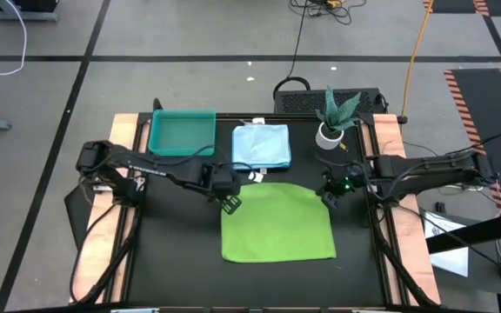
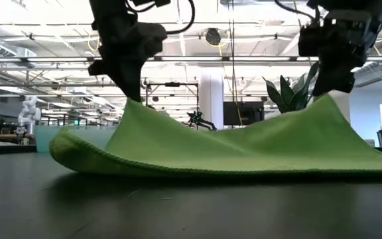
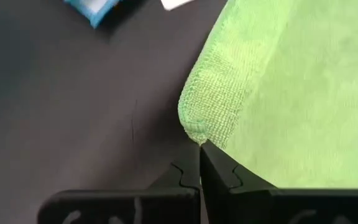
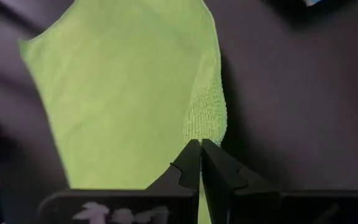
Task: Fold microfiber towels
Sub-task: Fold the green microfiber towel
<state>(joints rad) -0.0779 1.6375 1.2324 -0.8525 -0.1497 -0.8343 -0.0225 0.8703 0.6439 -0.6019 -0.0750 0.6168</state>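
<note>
A black table is seen carrying a green towel spread at its centre, its two far corners lifted. One corner is pinched by the left end effector, the other by the right end effector. A pale blue towel is folded beyond it. Only the low view shows the sag between the raised corners. No writing can be read.

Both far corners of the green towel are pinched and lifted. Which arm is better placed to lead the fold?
Neither: left gripper and right gripper each clamp a raised far corner of the green towel, level; probably move together.

Seemingly no legible text anywhere
</note>
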